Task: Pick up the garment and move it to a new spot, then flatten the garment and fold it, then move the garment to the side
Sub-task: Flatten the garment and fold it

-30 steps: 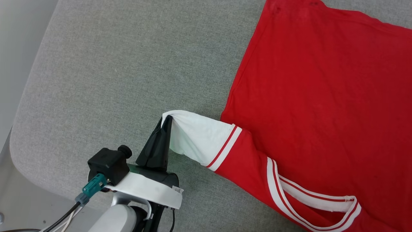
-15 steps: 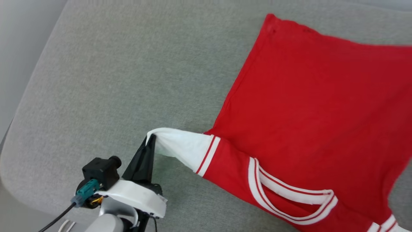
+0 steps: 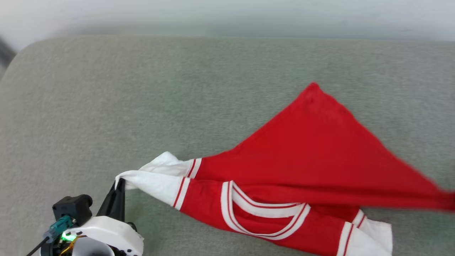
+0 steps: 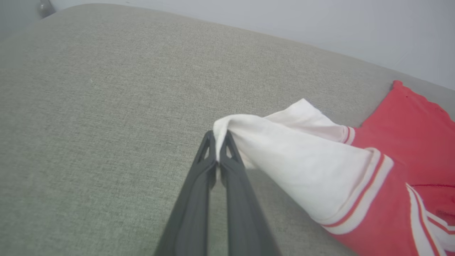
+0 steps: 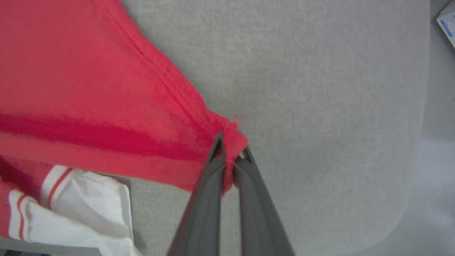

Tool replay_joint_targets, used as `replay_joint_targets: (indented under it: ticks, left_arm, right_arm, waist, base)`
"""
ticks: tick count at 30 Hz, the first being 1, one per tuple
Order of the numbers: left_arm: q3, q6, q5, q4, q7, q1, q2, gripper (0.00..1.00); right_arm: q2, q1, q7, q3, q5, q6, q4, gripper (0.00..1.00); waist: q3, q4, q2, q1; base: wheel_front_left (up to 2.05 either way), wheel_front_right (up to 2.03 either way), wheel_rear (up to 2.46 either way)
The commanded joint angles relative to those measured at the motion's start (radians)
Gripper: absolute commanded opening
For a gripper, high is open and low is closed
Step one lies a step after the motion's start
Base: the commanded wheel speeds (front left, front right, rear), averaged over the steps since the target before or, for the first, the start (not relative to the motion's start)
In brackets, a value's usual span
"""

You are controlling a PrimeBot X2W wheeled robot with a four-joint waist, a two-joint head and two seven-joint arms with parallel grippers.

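Red white-sleeved jersey T-shirt [image 3: 312, 149], flat before, now peaks: left hand [image 4: 217, 137] pinches a sleeve, right hand [image 5: 231, 144] a hem corner. Grey fabric bench [image 3: 142, 89] extends wide leftward.

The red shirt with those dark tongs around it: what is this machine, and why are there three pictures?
It is a wheeled robot with two arms, each ending in a two-fingered gripper. One picture comes from a camera on its head, looking down; the others from cameras on each wrist, looking along the fingers. On the grey padded surface lies the garment, a red T-shirt with white sleeves. The left gripper is shut on a white sleeve; the right gripper is shut on a red edge of the same shirt.
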Motion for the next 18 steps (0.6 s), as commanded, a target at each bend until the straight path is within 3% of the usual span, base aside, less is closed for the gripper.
replay_joint_targets:
  ticks: [1, 9, 10, 11, 18]
  left_arm:
    - [0.01, 0.006, -0.007, 0.004, 0.005, 0.015, 0.014, 0.0]
    - [0.022, 0.018, -0.018, 0.006, 0.018, 0.036, 0.033, 0.0]
    - [0.02, 0.022, -0.016, 0.006, 0.022, 0.036, 0.035, 0.0]
    - [0.018, 0.022, -0.014, 0.004, 0.024, 0.034, 0.036, 0.0]
    - [-0.017, 0.02, 0.011, -0.014, 0.049, -0.001, 0.036, 0.0]
  right_arm:
    - [0.03, 0.09, 0.001, -0.018, 0.009, -0.001, -0.026, 0.0]
    - [0.164, 0.403, -0.014, -0.018, 0.05, -0.001, -0.036, 0.0]
    - [0.173, 0.411, -0.031, -0.015, 0.059, -0.001, -0.04, 0.31]
    - [0.182, 0.407, -0.058, -0.018, 0.063, -0.001, -0.045, 1.0]
    - [0.193, 0.274, -0.406, -0.044, 0.044, 0.0, -0.038, 1.0]
  waist:
    - [-0.046, -0.067, 0.0, 0.0001]
    - [-0.06, -0.111, 0.0, 0.0001]
    - [-0.062, -0.114, 0.0, 0.0001]
    - [-0.063, -0.116, 0.0, 0.0001]
    - [-0.064, -0.105, 0.0, 0.0001]
  base:
    - [0.0, 0.0, 0.0]
    - [0.0, 0.0, 0.0]
    - [0.0, 0.0, 0.0]
    - [0.0, 0.0, 0.0]
    - [0.0, 0.0, 0.0]
